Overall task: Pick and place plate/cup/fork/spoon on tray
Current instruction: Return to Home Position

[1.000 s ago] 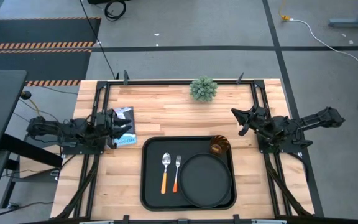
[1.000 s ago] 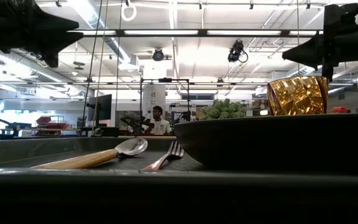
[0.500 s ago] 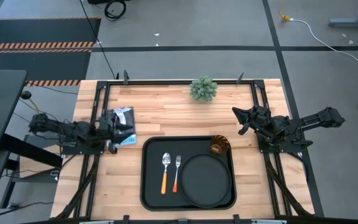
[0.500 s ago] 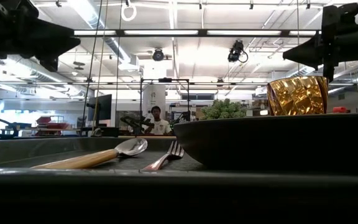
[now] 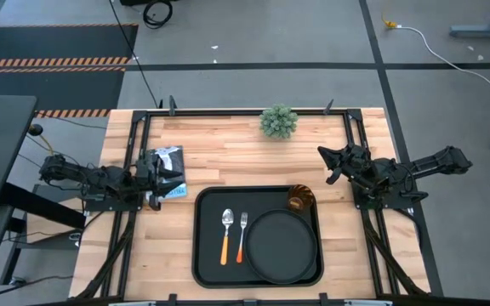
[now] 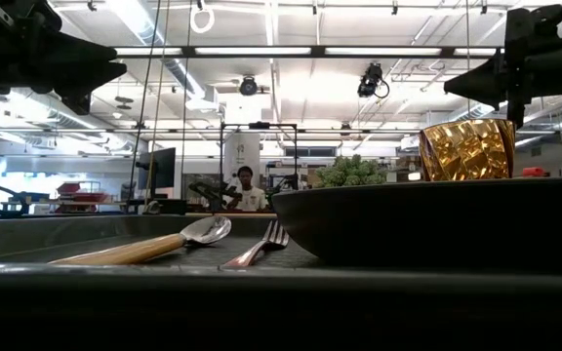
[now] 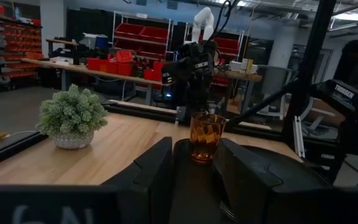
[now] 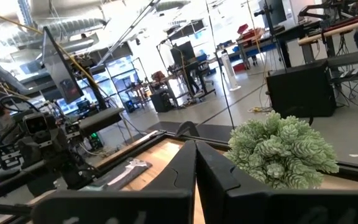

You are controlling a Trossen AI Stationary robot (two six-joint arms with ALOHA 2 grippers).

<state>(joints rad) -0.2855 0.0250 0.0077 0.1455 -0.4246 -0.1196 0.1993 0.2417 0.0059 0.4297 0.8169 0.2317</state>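
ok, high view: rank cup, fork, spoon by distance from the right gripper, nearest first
From the right gripper, over the table's right side:
1. cup, in the tray's far right corner.
2. fork, left of the plate.
3. spoon, just left of the fork.

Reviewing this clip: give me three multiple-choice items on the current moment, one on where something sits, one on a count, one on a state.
1. Where on the tray is the cup?
A. far right corner, beside the plate
B. near left corner
C. between spoon and fork

2. How many orange-handled utensils lie on the tray?
A. one
B. two
C. three

3. What is the right hand doing?
A. gripping the cup
B. shut and holding nothing, off the tray
C. pressing on the plate

Answers: 1 A, the high view shows it at the tray's far right corner. 2 B, spoon and fork lie side by side. 3 B, its wrist view shows its fingers together, over bare table.
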